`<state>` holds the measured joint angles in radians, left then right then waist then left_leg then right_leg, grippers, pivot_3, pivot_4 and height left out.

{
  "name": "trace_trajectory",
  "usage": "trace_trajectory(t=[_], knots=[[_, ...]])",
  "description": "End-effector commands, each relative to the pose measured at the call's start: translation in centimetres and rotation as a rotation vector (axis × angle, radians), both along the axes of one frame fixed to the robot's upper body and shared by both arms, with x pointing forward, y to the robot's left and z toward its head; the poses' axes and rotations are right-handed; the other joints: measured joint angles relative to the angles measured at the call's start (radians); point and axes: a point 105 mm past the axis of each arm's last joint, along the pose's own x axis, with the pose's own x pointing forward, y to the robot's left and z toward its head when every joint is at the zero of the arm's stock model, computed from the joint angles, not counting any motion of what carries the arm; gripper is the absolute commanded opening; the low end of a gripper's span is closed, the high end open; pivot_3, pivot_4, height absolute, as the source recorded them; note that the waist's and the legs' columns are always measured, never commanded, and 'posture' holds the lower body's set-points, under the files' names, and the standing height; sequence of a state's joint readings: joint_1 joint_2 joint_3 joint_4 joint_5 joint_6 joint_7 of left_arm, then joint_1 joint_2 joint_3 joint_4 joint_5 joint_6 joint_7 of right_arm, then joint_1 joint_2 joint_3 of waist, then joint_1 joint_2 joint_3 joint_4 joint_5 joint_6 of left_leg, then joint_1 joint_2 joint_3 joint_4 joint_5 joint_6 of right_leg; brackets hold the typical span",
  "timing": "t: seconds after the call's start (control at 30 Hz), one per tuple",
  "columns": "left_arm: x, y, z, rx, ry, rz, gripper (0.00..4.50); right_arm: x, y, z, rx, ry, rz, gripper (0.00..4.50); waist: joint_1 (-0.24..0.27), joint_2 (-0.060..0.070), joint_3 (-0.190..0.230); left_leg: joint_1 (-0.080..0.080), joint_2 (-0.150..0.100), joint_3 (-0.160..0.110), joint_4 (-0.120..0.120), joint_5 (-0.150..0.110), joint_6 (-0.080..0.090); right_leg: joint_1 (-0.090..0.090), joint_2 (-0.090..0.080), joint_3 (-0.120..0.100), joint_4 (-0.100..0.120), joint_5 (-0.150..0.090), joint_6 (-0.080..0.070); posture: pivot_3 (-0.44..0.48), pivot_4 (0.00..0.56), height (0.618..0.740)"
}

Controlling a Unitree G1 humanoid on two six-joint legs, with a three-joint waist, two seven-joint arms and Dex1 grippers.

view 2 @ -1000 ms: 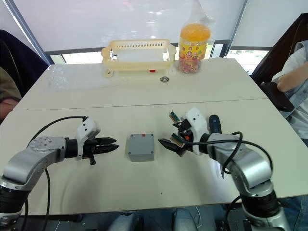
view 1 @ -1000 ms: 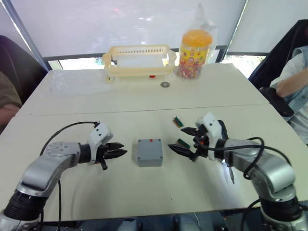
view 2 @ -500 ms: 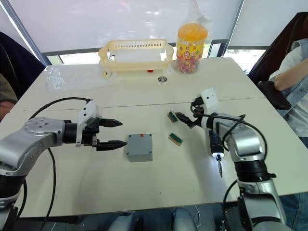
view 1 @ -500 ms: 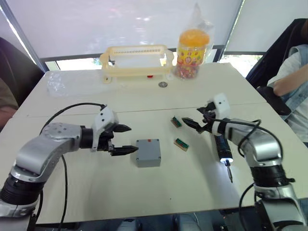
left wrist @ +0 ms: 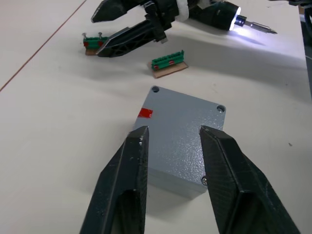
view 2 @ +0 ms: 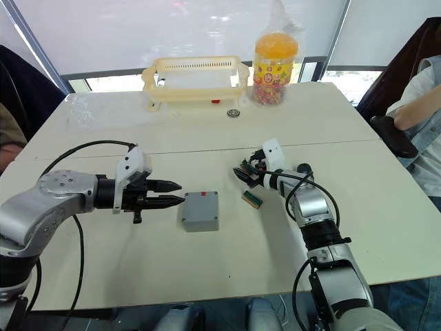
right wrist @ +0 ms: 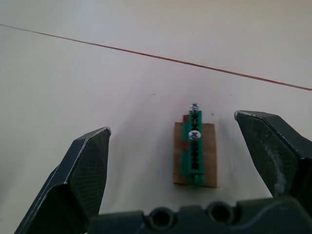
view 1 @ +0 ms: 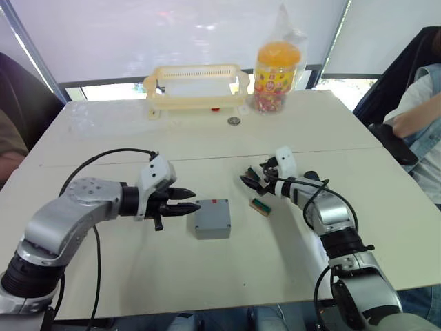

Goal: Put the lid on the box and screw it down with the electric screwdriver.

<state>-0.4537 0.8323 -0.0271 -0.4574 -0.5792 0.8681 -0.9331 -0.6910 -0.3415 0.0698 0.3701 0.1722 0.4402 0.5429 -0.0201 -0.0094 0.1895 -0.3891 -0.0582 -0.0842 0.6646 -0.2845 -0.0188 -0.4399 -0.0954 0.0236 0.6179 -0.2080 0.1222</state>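
Left claw point(view 1: 185, 207) hangs released just left of the box point(view 1: 212, 218), fingers parted and levelled at its left side, not touching. Half a second ago those fingers were spread wider. Box sits near the middle of the bench point(view 1: 103, 138), unmoved, the lid point(left wrist: 183, 131) already on it, red mark on its far edge.

Right claw point(view 1: 250, 184) released too, wide, empty. It has swung in leftward from the right of the bench and now hovers over the farther green-brown piece point(right wrist: 196, 152), which lies between its fingers, untouched. Nearer green-brown piece point(view 1: 260, 206) lies on the bench right of the box, just nearer than the claw.

Left wrist view adds what the head views hide: lid corner screw holes, and the electric screwdriver point(left wrist: 229, 13) lying on the bench beyond the right claw, tip light on, bit pointing away. In the head views the right forearm covers the screwdriver. Right wrist view shows two screw heads standing on the farther piece.

Far side: small round metal object point(view 1: 235, 121), cream basket point(view 1: 196, 86), orange-lidded jar in a clear bag point(view 1: 278, 67). A person's arm point(view 1: 417, 114) at the right edge.
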Motion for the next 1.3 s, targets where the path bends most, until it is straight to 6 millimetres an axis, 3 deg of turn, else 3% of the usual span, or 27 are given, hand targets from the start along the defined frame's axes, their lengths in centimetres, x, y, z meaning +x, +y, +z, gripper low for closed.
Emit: trace_trajectory(t=[0.03, 0.13, 0.23, 0.83, 0.93, 1.0, 1.03, 1.3], knots=[[-0.5, -0.3, 0.3, -0.001, -0.026, -0.011, 1.68, 0.6, 0.3, 1.5, 0.026, -0.060, -0.005, 4.50, 0.000, 0.000, 0.000, 0.000, 0.000, 0.000, 0.000, 0.000, 0.000, 0.000, 0.000, 0.000, 0.000, 0.000, 0.000, 0.000, 0.150, 0.740], [-0.5, -0.2, 0.2, -0.003, -0.025, -0.005, 1.61, 0.8, 0.2, 1.5, 0.032, -0.061, -0.015, 3.60, 0.000, 0.000, 0.000, 0.000, 0.000, 0.000, 0.000, 0.001, -0.001, 0.000, 0.000, 0.000, 0.000, 0.000, 0.000, 0.000, 0.150, 0.740], [-0.5, -0.1, -0.1, 0.001, -0.019, 0.001, 1.61, 0.9, 0.3, 1.8, 0.042, -0.073, -0.018, 2.08, 0.000, 0.000, 0.000, 0.000, 0.000, 0.000, 0.000, 0.001, -0.001, 0.000, 0.000, 0.000, 0.001, 0.000, 0.000, 0.000, 0.150, 0.740], [-0.6, -0.3, -0.9, 0.014, -0.012, -0.007, 1.61, 0.6, -0.2, 1.4, 0.027, -0.071, -0.040, 2.08, 0.000, 0.000, 0.000, 0.000, 0.000, 0.000, 0.000, 0.001, -0.002, 0.000, 0.000, 0.000, 0.001, 0.000, 0.000, 0.000, 0.150, 0.740], [-0.5, -0.4, -1.0, 0.014, -0.012, -0.009, 1.61, 0.5, -0.2, 1.3, 0.025, -0.064, -0.041, 1.22, 0.000, 0.000, 0.000, 0.000, 0.000, 0.000, 0.000, 0.001, -0.002, 0.000, 0.000, 0.000, 0.001, 0.000, 0.000, 0.000, 0.150, 0.740], [-0.5, -0.4, -1.0, 0.013, -0.012, -0.009, 1.61, 0.5, -0.2, 1.3, 0.025, -0.063, -0.043, 0.25, 0.000, 0.000, 0.000, 0.000, 0.000, 0.000, 0.000, 0.001, -0.002, 0.000, 0.000, 0.000, 0.001, 0.000, 0.000, 0.000, 0.150, 0.740], [-0.5, -0.4, -1.0, 0.013, -0.013, -0.008, 1.61, 0.5, -0.2, 1.3, 0.025, -0.062, -0.043, 0.05, 0.000, 0.000, 0.000, 0.000, 0.000, 0.000, 0.000, 0.001, -0.002, 0.000, 0.000, 0.000, 0.001, 0.000, 0.000, 0.000, 0.150, 0.740], [-0.4, -0.5, -1.0, 0.012, -0.015, -0.005, 1.61, 0.5, -0.2, 1.2, 0.019, -0.062, -0.045, 0.05, 0.000, 0.000, 0.000, 0.000, 0.000, 0.000, 0.000, 0.001, -0.002, 0.000, 0.000, 0.000, 0.001, 0.000, 0.000, 0.000, 0.150, 0.740]])
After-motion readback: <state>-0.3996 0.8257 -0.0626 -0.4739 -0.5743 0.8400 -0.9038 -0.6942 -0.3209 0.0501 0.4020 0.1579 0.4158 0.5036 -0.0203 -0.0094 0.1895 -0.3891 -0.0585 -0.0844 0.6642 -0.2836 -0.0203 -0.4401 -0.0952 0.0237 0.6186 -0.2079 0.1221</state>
